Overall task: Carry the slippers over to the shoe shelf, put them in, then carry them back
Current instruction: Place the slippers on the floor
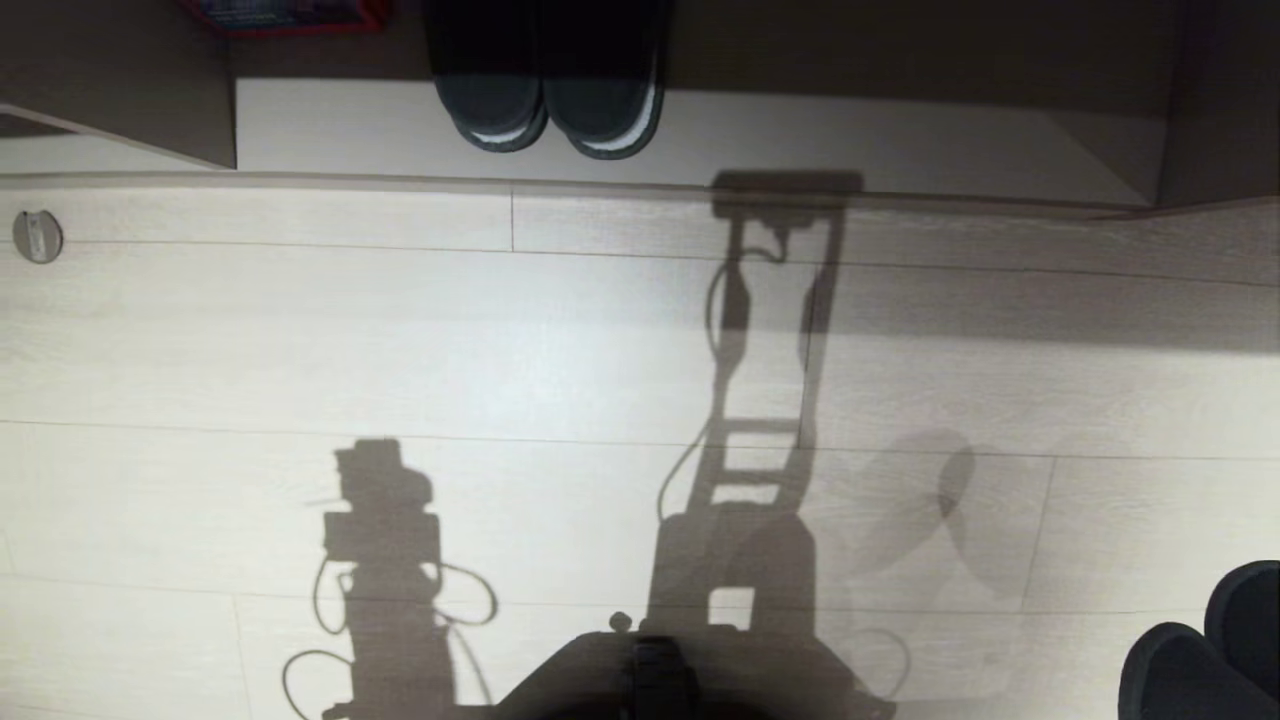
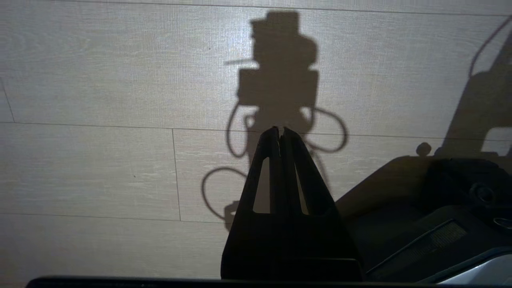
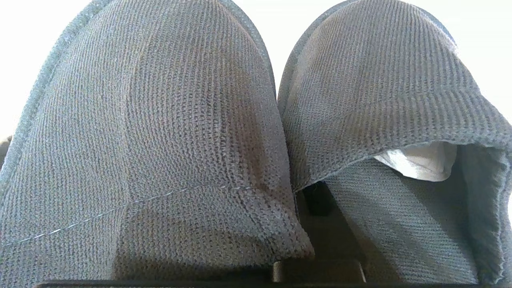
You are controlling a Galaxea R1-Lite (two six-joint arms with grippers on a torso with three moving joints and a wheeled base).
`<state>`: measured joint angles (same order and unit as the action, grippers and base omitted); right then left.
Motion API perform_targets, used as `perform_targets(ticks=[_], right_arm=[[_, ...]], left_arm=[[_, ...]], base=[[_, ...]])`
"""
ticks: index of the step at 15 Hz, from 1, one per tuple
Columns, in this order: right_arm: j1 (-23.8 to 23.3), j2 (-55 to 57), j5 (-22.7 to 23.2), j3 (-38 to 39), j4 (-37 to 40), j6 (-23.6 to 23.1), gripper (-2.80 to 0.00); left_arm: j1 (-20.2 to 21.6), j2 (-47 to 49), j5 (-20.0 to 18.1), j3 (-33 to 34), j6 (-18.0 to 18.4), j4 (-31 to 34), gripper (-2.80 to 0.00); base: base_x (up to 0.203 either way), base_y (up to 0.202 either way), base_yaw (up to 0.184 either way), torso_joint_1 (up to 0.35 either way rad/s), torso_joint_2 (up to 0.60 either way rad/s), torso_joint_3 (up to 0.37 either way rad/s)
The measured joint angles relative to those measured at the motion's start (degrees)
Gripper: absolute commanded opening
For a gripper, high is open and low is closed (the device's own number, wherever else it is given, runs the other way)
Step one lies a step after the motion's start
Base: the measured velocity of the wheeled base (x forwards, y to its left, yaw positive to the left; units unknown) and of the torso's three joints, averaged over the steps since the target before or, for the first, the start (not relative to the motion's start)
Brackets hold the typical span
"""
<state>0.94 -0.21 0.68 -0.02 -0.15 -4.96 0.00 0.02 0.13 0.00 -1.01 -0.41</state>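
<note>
slippers fill right wrist view, pinched by right gripper.

Pale wood-grain plank floor; small round metal disc at nine o'clock; red-rimmed object at eleven o'clock, mostly cropped.

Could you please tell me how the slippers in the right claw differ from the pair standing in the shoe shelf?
The slippers are gripped by the right claw, near the robot; the closed-toe pair stands on the base board of the shoe shelf, toes pointing out. The slippers show grey knit straps with no white edge; the closed-toe pair has white sole rims. Both are dark pairs, side by side.
</note>
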Motion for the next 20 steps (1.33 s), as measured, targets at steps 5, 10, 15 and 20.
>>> perform_targets(ticks=[5, 10, 15, 20], right_arm=[[0.00, -0.04, -0.52, 0.02, 0.15, 4.39, -2.80], [0.02, -0.04, -0.55, 0.02, 0.13, 4.83, -2.80], [0.02, -0.03, -0.52, 0.02, 0.13, 4.83, -2.80], [0.02, -0.01, -0.52, 0.02, 0.10, 4.83, -2.80]], left_arm=[[0.05, 0.00, 0.04, 0.00, -0.02, 0.00, -2.80], [0.00, -0.02, 0.02, 0.00, -0.02, 0.09, -2.80], [0.05, -0.07, 0.02, 0.00, -0.02, 0.11, -2.80], [0.02, -0.07, 0.02, 0.00, -0.02, 0.11, -2.80]], base=[[0.000, 0.000, 0.000, 0.002, 0.00, 0.198], [0.000, 0.000, 0.000, 0.000, 0.00, 0.203], [0.000, 0.000, 0.000, 0.001, 0.00, 0.201], [0.000, 0.000, 0.000, -0.002, 0.00, 0.201]])
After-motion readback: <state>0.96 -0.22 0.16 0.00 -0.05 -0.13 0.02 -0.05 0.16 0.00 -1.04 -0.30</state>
